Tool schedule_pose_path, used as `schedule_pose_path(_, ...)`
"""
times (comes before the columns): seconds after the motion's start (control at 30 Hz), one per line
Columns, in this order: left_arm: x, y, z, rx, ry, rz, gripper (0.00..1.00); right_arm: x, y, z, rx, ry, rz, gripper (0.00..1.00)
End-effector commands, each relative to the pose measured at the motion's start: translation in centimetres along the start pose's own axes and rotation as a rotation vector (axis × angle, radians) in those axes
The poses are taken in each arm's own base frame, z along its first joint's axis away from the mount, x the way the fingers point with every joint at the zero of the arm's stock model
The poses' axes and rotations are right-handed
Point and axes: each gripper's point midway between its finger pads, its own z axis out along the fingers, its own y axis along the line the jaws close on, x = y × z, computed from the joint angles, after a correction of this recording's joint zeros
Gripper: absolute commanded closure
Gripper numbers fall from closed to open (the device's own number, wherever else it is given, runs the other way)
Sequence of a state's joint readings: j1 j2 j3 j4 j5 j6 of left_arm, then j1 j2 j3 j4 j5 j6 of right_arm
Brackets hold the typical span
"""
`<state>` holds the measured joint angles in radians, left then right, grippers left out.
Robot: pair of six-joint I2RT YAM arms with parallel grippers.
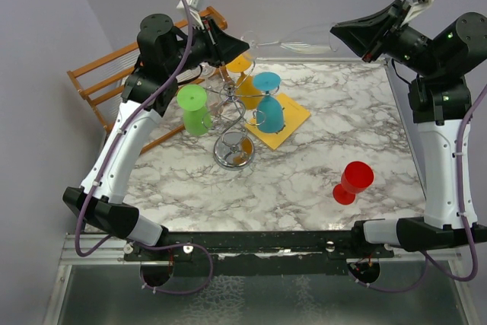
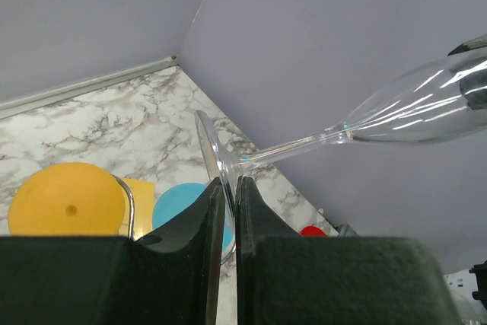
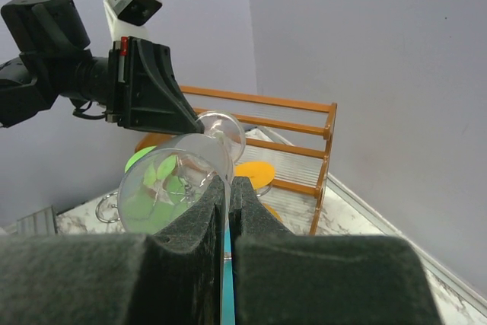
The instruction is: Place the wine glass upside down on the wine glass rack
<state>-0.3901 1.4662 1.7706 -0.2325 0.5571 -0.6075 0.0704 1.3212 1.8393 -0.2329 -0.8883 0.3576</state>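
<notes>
Handover is happening — right claw point(image 3: 228, 184) is pinching the clear stemmed wine glass point(image 2: 411, 116) at its rim, left claw point(image 2: 230, 186) its foot — hanging on the silver chrome wire rack point(image 1: 233, 133) is remaining.

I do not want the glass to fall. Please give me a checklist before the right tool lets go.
1. The left tool shut on the glass foot: ok.
2. The right tool shut on the bowl rim: ok.
3. The glass clear of the table: ok.
4. The rack upright: ok.
5. A free rack arm: cannot tell.
</notes>
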Motion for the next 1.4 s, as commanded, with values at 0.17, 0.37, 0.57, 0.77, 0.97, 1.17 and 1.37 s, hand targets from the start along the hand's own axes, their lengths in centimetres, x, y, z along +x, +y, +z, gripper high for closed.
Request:
schedule_pose_path(0.17, -1.8, -1.5, -1.6, 0.027, -0.045, 0.030, 1.00, 0.0, 1.2, -0.3, -0.054, -0.004, -0.054, 0.94)
schedule_pose_path(0.37, -3.1, -0.9, -2.9, -0.007, -0.076, 0.040, 1.00, 0.7, 0.9, -0.3, -0.057, 0.015, -0.073, 0.80)
schedule_pose_path(0.57, -4.3, -0.3, -4.2, -0.055, -0.113, 0.078, 1.00, 0.7, 1.0, -0.5, -0.057, 0.022, -0.102, 0.66)
schedule_pose_path(0.77, -5.7, -0.5, -5.6, -0.108, -0.149, 0.186, 1.00, 1.0, -0.4, -0.9, 0.026, 0.038, -0.176, 0.55)
schedule_pose_path(0.97, -6.5, -1.6, -7.5, -0.135, -0.149, 0.371, 1.00, 2.8, -3.3, -1.8, 0.169, 0.095, -0.251, 0.50)
schedule_pose_path(1.17, -6.2, -2.8, -9.0, -0.116, -0.088, 0.537, 1.00, 5.1, -7.1, -3.3, 0.336, 0.177, -0.347, 0.47)
schedule_pose_path(1.37, -3.7, -3.7, -8.1, -0.057, 0.030, 0.628, 1.00, 10.5, -9.5, -4.9, 0.413, 0.298, -0.354, 0.41)
